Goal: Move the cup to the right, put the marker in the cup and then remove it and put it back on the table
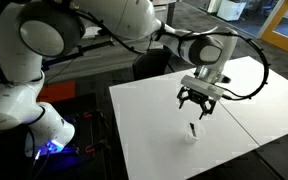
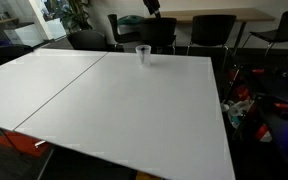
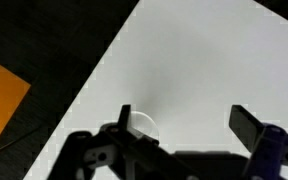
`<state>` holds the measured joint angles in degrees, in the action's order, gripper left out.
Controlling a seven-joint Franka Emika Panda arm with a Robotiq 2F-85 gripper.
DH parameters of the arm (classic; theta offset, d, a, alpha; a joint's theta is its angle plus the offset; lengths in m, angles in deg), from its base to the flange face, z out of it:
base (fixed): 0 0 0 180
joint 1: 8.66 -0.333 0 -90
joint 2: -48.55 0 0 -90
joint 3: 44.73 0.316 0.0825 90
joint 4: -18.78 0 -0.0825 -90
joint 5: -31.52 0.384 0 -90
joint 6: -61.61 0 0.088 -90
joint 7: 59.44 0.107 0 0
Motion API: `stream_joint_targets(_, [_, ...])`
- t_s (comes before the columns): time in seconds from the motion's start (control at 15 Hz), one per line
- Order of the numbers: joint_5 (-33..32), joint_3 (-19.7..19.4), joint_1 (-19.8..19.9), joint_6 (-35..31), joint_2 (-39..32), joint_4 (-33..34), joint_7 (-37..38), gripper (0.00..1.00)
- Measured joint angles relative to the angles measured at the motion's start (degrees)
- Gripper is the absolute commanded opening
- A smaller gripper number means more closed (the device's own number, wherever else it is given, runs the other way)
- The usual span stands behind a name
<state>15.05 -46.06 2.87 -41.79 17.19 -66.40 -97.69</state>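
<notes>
1. Small clear plastic cup, round-rimmed [image 2: 142, 52]: it stands upright on the large white rectangular tabletop [image 2: 114, 100], close to the table's edge. It shows only faintly against the white. It is the reference point for every entry below.
2. Black two-fingered gripper [image 1: 195, 108]: it hangs above the cup and clear of it. Its fingers are spread wide with nothing between them. In the wrist view the cup's rim [image 3: 141, 125] lies just inside one finger [image 3: 124, 115], well off the middle of the gap.
3. Short thin black marker: it stands in the cup. A small dark fleck [image 1: 191, 127] sits at the cup and is the marker, upright inside it.
4. Hazards, as judged from here:
   - Coming straight down from this offset would likely land a finger on the rim. That would tip or crush the light cup (thin plastic gives easily).
   - The cup is close to the table's edge, so a knock or an overlong slide could push it off.
   - The marker is in the cup, so tipping the cup could spill it.
</notes>
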Motion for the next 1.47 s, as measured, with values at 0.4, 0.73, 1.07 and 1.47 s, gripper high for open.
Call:
stream_joint_targets(0.4, [12.82, -0.75, 3.24, 1.02, -2.24, 3.25, 5.98, 1.0])
stream_joint_targets(0.73, [17.13, -0.76, 5.48, 1.2, -4.22, 5.46, 4.38, 1.0])
stream_joint_targets(1.07, [18.99, -0.72, 5.93, 0.53, -4.25, 5.74, 4.62, 1.0])
stream_joint_targets(1.47, [30.52, -0.71, 7.64, -5.03, -5.66, 5.43, 12.75, 1.0])
